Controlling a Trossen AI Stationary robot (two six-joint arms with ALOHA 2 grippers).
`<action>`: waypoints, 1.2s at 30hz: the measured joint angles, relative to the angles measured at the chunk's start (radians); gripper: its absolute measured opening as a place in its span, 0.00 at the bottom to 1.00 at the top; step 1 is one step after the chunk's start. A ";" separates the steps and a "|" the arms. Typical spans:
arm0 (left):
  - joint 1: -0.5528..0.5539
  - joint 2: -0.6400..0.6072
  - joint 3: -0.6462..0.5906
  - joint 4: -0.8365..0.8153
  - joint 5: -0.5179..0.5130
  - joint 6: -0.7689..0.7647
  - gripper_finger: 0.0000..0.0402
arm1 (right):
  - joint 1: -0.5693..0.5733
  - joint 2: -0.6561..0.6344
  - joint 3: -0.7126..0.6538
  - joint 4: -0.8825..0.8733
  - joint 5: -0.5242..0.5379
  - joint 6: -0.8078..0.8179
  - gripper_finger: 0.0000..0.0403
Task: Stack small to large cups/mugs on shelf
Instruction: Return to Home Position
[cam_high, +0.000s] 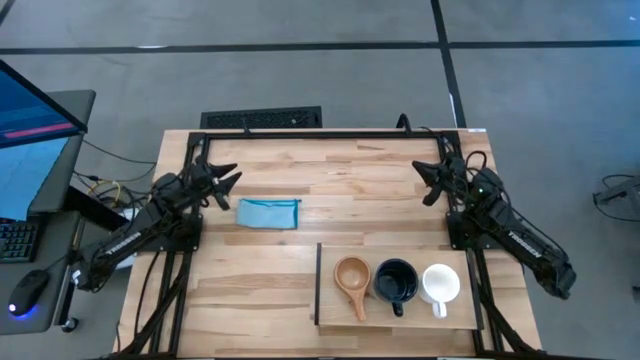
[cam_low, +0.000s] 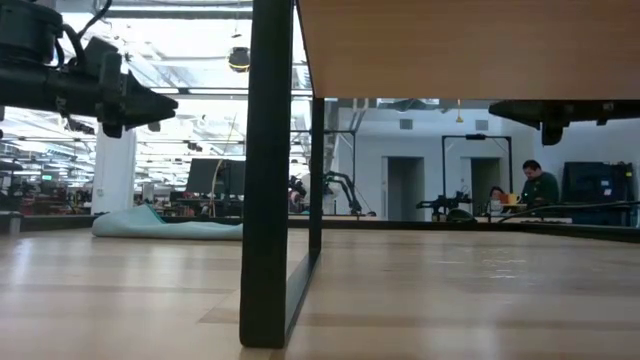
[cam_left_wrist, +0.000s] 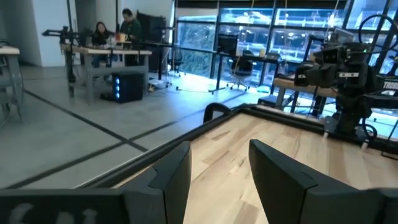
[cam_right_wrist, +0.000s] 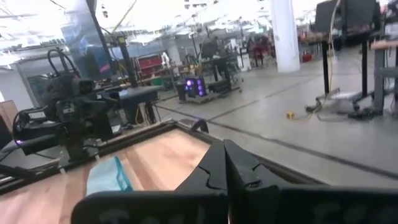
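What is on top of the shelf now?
Three cups in a row: wooden cup, black mug, white mug, none stacked. The table under the shelf is bare. Left gripper and right gripper hang clear of it.

Matt wooden cup (cam_high: 352, 274), glossy black mug (cam_high: 396, 281) (smooth), blue cloth (cam_high: 268, 213)

High view: overhead, straight down, far enough to hold the whole surface (cam_high: 260, 262), left arm (cam_high: 140, 235) and right arm (cam_high: 510, 232). Low view: at surface height, close under the shelf (cam_low: 450, 50), facing level across into the room. Left wrist view: past the left tool (cam_left_wrist: 219, 148), across the surface to the right arm. Right wrist view: past the right tool (cam_right_wrist: 225, 147), toward the left arm. Shared: the blue cloth (cam_high: 268, 213), in high, low and right wrist views.
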 joint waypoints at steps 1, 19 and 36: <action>0.000 -0.002 0.000 0.001 0.000 0.002 0.38 | 0.000 0.000 0.000 0.010 0.000 -0.009 0.01; 0.000 0.003 -0.001 0.000 0.002 0.030 0.38 | 0.004 0.000 0.000 -0.007 -0.037 -0.046 0.01; 0.000 0.003 -0.001 -0.001 -0.010 -0.248 0.38 | 0.004 0.000 0.000 0.001 -0.027 -0.003 0.04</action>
